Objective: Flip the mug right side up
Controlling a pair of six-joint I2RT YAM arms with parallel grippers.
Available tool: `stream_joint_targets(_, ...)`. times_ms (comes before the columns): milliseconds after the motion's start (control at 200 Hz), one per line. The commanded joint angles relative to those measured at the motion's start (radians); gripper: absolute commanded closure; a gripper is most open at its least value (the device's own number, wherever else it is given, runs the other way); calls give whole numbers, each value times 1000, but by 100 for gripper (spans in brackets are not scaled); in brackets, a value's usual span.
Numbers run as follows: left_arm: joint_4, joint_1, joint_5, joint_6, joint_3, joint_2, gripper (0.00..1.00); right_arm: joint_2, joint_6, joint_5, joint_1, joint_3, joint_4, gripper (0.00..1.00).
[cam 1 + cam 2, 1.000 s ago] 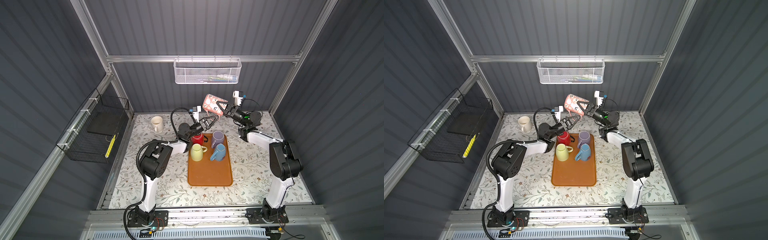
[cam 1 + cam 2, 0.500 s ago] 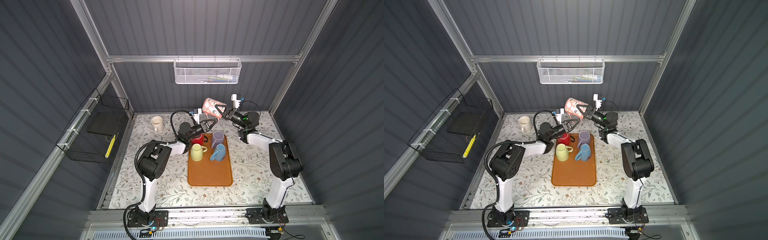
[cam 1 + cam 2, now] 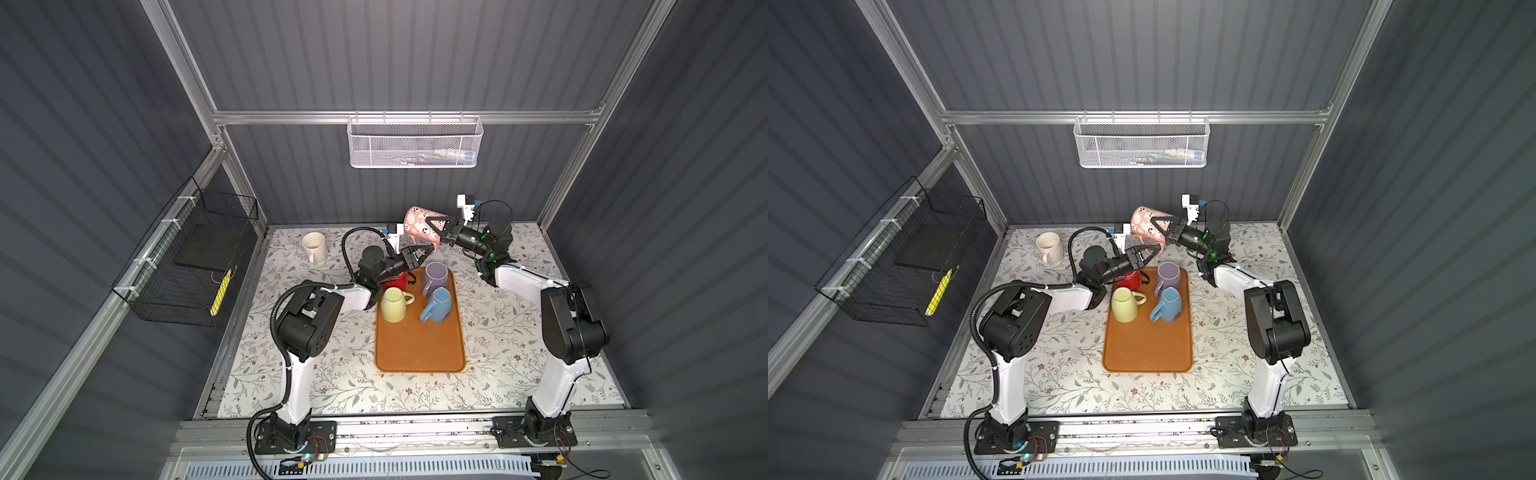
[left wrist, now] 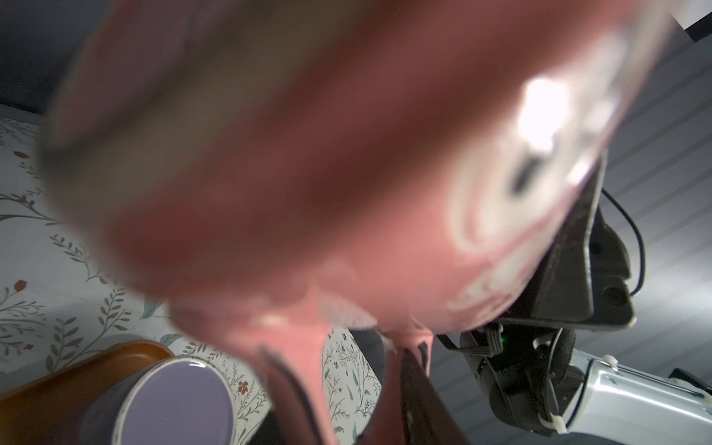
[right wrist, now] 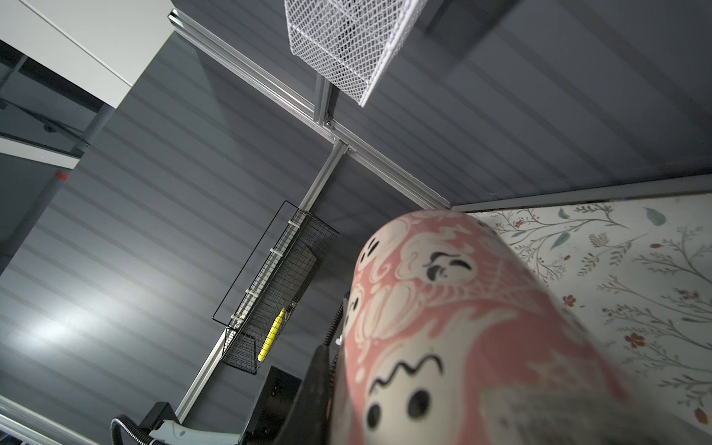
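A pink ghost-patterned mug [image 3: 417, 226] [image 3: 1144, 226] hangs tilted in the air over the back of the table. Its base points up and to the left, and its handle [image 4: 304, 346] points down. My right gripper [image 3: 438, 228] [image 3: 1163, 228] is shut on the mug's rim end; one black finger [image 5: 319, 385] lies along its wall and the other finger is hidden. Just under the mug, my left gripper [image 3: 424, 250] [image 3: 1150, 251] [image 4: 335, 352] stands at the handle, its fingers parted on either side of it. The pink mug [image 4: 308, 154] [image 5: 462, 327] fills much of the left wrist view and the lower right part of the right one.
Below the grippers an orange tray [image 3: 419, 353] carries a purple mug [image 3: 436, 274], a blue mug [image 3: 436, 305], a yellow mug [image 3: 392, 305] and a red mug [image 3: 395, 280]. A cream mug [image 3: 314, 246] stands at the back left. Baskets hang on the back wall [image 3: 415, 141] and left wall [image 3: 187, 257].
The right gripper has brought the pink mug lower and slightly left. The left gripper has sunk with it and its fingers have spread apart at the handle.
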Motion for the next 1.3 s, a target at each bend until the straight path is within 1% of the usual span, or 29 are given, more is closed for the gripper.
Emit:
stream_joint_targets(0,121,4,-6,37,19,-43,60,-19,-102,25,0,25,-82,100)
stream_joint_targets(95,125,6,-3,36,15,-42,56,-13,-130,35,-3,34,-125,100)
stream_joint_targets(185,125,9,-1,39,14,-46,50,-13,-167,46,-5,47,-181,100)
stream_joint_targets(245,126,12,-1,41,9,-48,49,-10,-193,54,-6,57,-217,100)
stream_joint_targets(365,126,11,3,47,5,-51,43,5,-210,57,-12,74,-247,100)
stream_joint_targets(470,120,12,3,55,-3,-58,41,15,-216,60,-16,76,-258,100)
stream_joint_targets(595,104,15,-2,71,-16,-73,36,15,-235,64,-21,78,-275,100)
stream_joint_targets(785,56,27,-20,114,-42,-103,33,9,-254,65,-37,78,-298,100)
stream_joint_targets(865,34,36,-24,129,-52,-115,30,7,-263,63,-43,76,-310,100)
stream_joint_targets(980,-1,44,-33,158,-63,-139,28,0,-278,64,-49,75,-331,100)
stream_joint_targets(1296,-221,51,-73,332,-70,-249,28,-38,-478,93,-55,179,-655,100)
